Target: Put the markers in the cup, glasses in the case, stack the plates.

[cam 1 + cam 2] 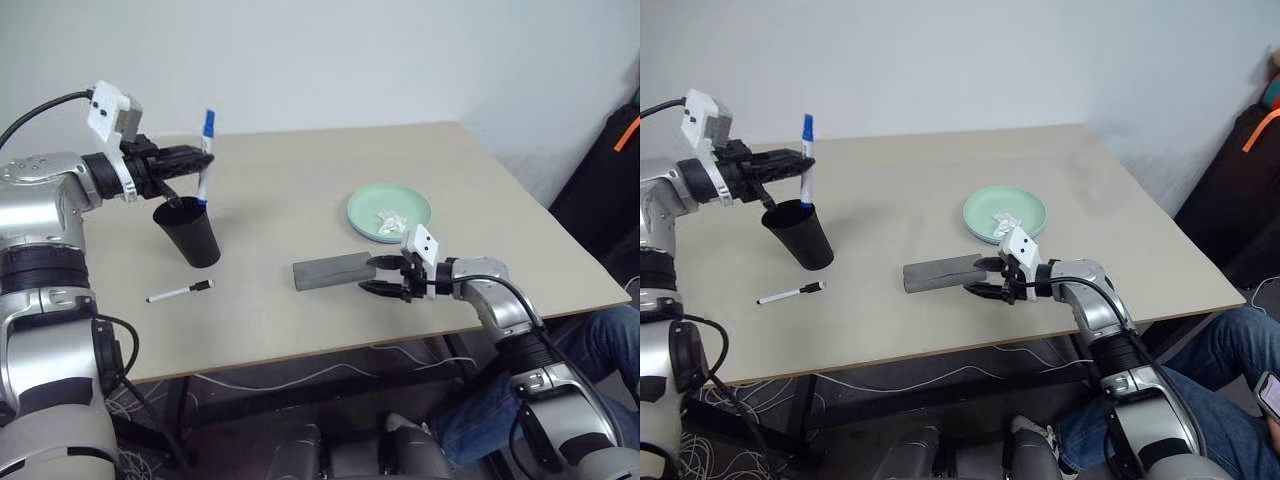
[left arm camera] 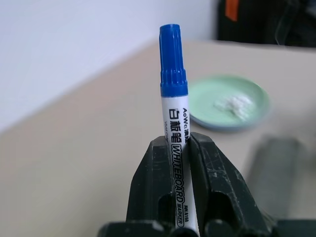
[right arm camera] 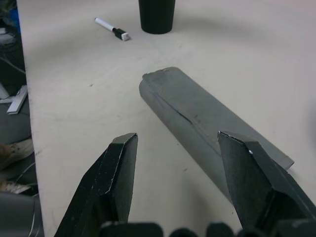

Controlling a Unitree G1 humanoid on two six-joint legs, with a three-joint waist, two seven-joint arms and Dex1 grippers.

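My left gripper (image 1: 197, 160) is shut on a blue-capped white marker (image 1: 206, 150) and holds it upright, cap up, over the black cup (image 1: 190, 237). The marker's lower end reaches the cup's rim. In the left wrist view the marker (image 2: 174, 89) stands between the shut fingers (image 2: 148, 187). A second marker (image 1: 180, 291), with a dark tip, lies on the table in front of the cup. The grey case (image 1: 333, 270) lies shut mid-table. My right gripper (image 1: 382, 275) is open at the case's right end, one finger over that end and the other in front of the case (image 3: 197, 113). A mint green plate (image 1: 365, 205) sits behind. The glasses are out of view.
A crumpled white scrap (image 1: 390, 219) lies on the green plate. A person's leg in jeans (image 1: 590, 345) shows at the table's right front corner, with a black bag (image 1: 610, 190) beyond the right edge. Cables hang under the table's front edge (image 1: 300, 380).
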